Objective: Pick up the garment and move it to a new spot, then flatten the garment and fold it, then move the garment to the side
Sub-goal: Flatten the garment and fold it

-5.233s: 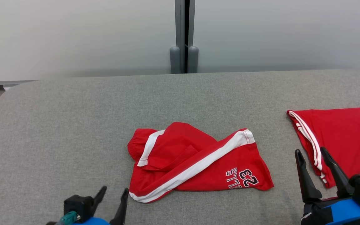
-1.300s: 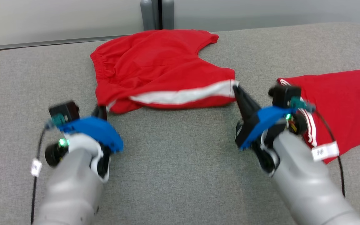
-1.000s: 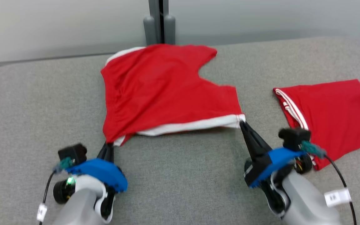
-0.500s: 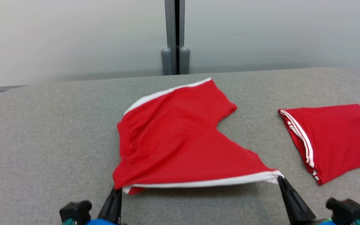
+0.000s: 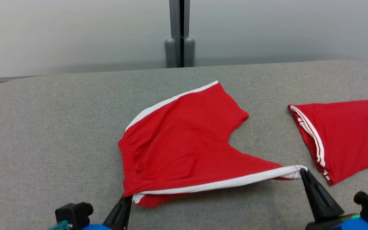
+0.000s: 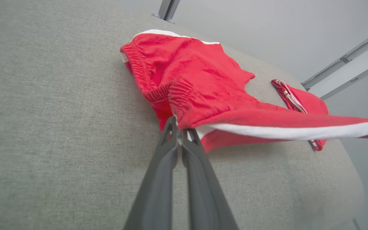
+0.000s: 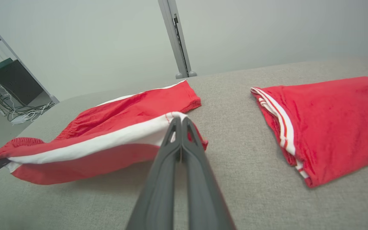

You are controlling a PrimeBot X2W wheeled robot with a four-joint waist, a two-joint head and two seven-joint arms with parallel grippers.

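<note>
The garment (image 5: pixel 184 140) is a pair of red shorts with white side stripes, spread across the middle of the grey padded table (image 5: pixel 59 127). Its near edge is lifted and stretched between both grippers. My left gripper (image 5: pixel 128 198) is shut on the waistband corner at the lower left; the left wrist view shows the garment (image 6: pixel 203 92) pinched at the left gripper's (image 6: pixel 180 129) tips. My right gripper (image 5: pixel 302 172) is shut on the white-striped leg hem at the lower right; in the right wrist view the right gripper (image 7: pixel 179 121) clamps the garment (image 7: pixel 113 127).
A second red garment with white stripes (image 5: pixel 343 134) lies folded at the table's right, close beside my right gripper. A grey post (image 5: pixel 180 35) stands against the pale wall behind the table. Cables and a dark cabinet (image 7: pixel 14 86) sit off to the left.
Both grippers have pulled the garment toward the table's near edge, and it has spread flatter. The head camera has tilted, so the arms have dropped toward the bottom of its picture.
</note>
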